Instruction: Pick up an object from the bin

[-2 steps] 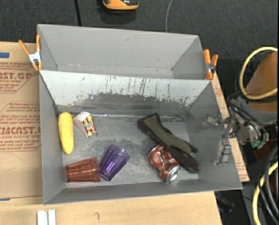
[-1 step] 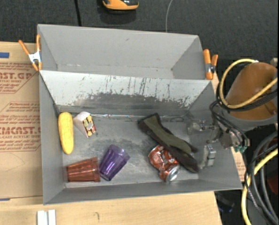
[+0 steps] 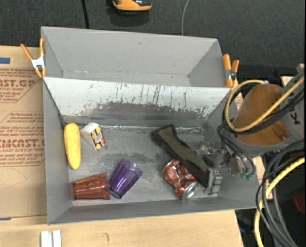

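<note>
My gripper (image 3: 214,178) is low in the bin's front right corner. It sits at the right end of a long dark olive object (image 3: 176,145) that runs diagonally from the bin's middle down to the gripper. A crushed red can (image 3: 177,177) lies just left of the gripper, touching or nearly touching it, with its silver end toward the front wall.
A purple cup (image 3: 124,177) lies on its side next to a red-brown cup (image 3: 91,187) at the front left. A yellow corn cob (image 3: 72,145) lies along the left wall, with a small white carton (image 3: 94,136) beside it. The arm and its cables crowd the right rim.
</note>
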